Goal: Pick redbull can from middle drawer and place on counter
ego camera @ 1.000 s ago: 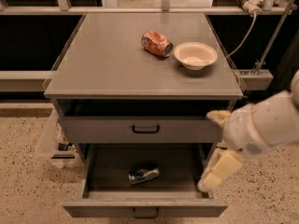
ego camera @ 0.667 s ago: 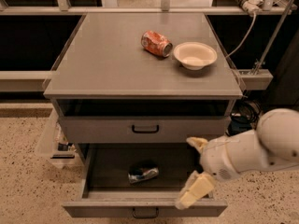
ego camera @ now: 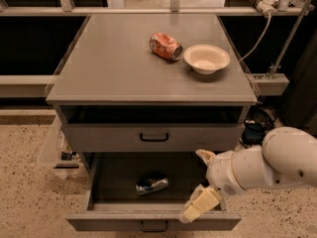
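Middle drawer point(ego camera: 109, 222): lowest drawer of the cabinet, pulled out toward the camera; grey metal, shallow, with a dark bar handle on its front; dark floor inside.
Contents of middle drawer: one item, the redbull can point(ego camera: 152, 184), lying on its side near the middle of the drawer floor, a little toward the front.
Redbull can, appearance: small and slim, blue and silver, with a shiny metal end facing right; markings too small to read.
Gripper point(ego camera: 202, 181): over the front right part of the open drawer, to the right of the can and apart from it; cream fingers point(ego camera: 199, 207) spread wide with nothing between them; the lower finger crosses the drawer's front edge in this view.
Arm point(ego camera: 277, 162): white and rounded, entering from the right edge.
Upper drawer front point(ego camera: 109, 137): grey with a dark handle, closed; a dark open slot lies above it under the top.
Plastic bin point(ego camera: 53, 148): clear, on the speckled floor left of the cabinet.
Counter point(ego camera: 119, 58): flat matte grey cabinet top.
On counter: dented orange-red can point(ego camera: 166, 46) on its side, just beside a cream bowl point(ego camera: 206, 58) that stands upright to its right.
Cables point(ego camera: 258, 120): dark tangle right of the cabinet.
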